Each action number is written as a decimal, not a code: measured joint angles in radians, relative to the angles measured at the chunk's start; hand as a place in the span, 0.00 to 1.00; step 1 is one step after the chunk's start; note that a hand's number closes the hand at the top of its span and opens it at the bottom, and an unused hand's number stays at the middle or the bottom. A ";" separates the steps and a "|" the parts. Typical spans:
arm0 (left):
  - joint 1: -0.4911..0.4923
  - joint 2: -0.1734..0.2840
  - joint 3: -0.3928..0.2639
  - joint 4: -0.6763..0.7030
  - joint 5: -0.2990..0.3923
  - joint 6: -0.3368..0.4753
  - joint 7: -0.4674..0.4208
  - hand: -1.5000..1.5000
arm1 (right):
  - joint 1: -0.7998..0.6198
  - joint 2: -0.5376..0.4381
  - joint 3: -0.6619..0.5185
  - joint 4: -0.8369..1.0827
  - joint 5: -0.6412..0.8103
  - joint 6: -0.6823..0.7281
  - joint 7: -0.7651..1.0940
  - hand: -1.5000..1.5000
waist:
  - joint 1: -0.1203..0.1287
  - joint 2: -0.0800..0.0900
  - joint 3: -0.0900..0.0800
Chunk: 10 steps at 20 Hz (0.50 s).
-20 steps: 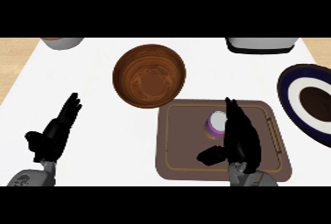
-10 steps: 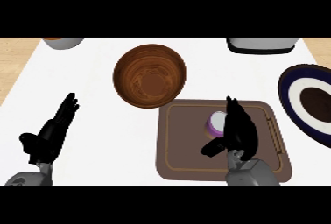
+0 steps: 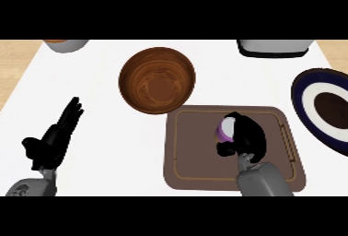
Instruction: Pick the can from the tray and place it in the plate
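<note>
On the white counter [image 3: 102,138] the brown tray [image 3: 197,161] carries the purple can [image 3: 225,129]. My right hand [image 3: 246,138] curls around its side. It seems light, stiff and smooth; I would grip mid-body. My left hand [image 3: 54,140] rests open.

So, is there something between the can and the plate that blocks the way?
Nothing visible does. The right hand is curled round the can on the tray; the plate lies just to the right of the tray.

purple can [image 3: 225,130], brown tray [image 3: 197,161], navy-rimmed plate [image 3: 157,79]
</note>
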 measured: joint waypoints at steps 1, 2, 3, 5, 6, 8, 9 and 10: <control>0.004 -0.007 -0.002 -0.011 -0.007 0.004 0.009 0.50 | 0.004 0.001 0.001 0.009 0.002 -0.010 -0.019 1.00 | 0.000 -0.002 -0.001; 0.007 -0.010 0.001 -0.020 -0.010 0.003 0.017 0.50 | 0.004 0.000 -0.004 0.018 0.003 -0.020 -0.038 1.00 | -0.001 -0.004 -0.003; 0.015 -0.009 0.004 -0.022 -0.011 -0.004 0.014 0.50 | -0.005 0.000 -0.007 0.039 0.003 -0.035 -0.051 1.00 | -0.001 -0.006 -0.004; 0.018 -0.011 0.015 -0.033 -0.014 -0.009 0.018 0.50 | -0.010 -0.004 -0.016 0.051 0.001 -0.039 -0.082 1.00 | -0.001 -0.006 -0.005; 0.033 -0.020 0.010 -0.052 -0.020 -0.004 0.022 0.50 | -0.006 -0.004 -0.015 0.053 0.006 -0.048 -0.095 1.00 | -0.001 -0.007 -0.005; 0.025 -0.032 0.009 -0.047 -0.031 -0.003 0.023 0.50 | -0.034 -0.004 0.002 0.089 0.019 -0.081 -0.094 1.00 | -0.002 -0.006 -0.006; 0.022 -0.031 0.012 -0.053 -0.034 -0.003 0.033 0.50 | -0.025 -0.005 0.012 0.083 0.035 -0.094 -0.101 1.00 | -0.003 -0.005 -0.006; 0.021 -0.032 0.015 -0.057 -0.035 -0.006 0.036 0.50 | -0.022 -0.003 0.025 0.077 0.058 -0.102 -0.099 1.00 | -0.003 -0.004 -0.004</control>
